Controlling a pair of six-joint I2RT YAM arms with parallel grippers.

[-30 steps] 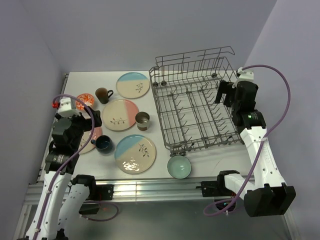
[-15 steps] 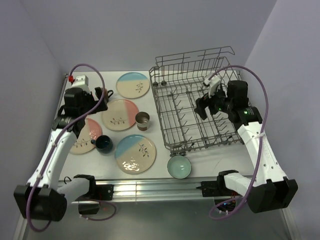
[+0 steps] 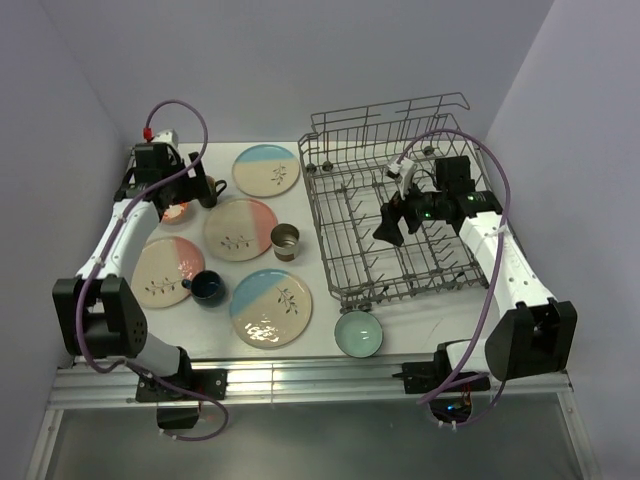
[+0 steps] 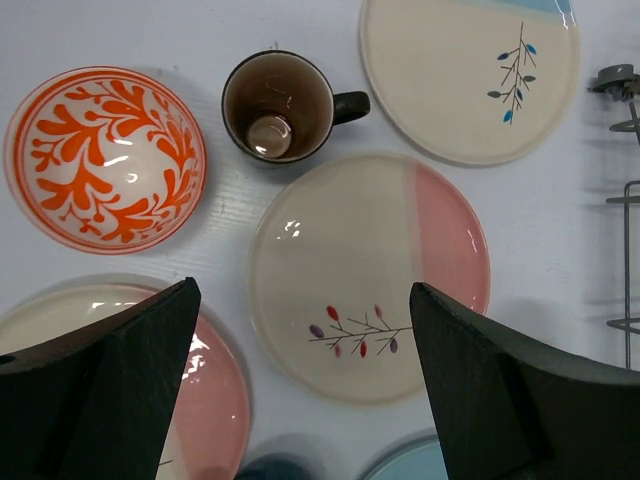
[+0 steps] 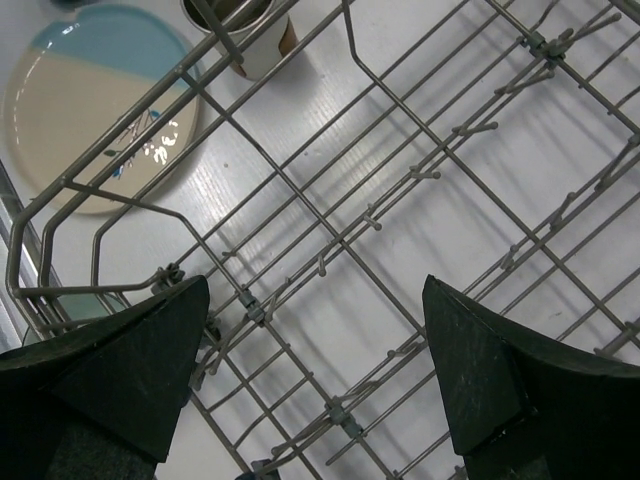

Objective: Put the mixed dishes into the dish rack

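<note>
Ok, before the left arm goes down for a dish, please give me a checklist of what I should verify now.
1. The left gripper is open and empty: ok.
2. The right gripper is open and empty, above the dish rack: ok.
3. The dish rack holds no dishes, so its tines are free: ok.
4. The brown mug stands upright: ok.
5. The left gripper is aimed at one dish only: cannot tell. The pink plate lies under it, with the mug and the orange-red bowl just beyond.
6. Height of the left gripper above the plate: cannot tell.
</note>
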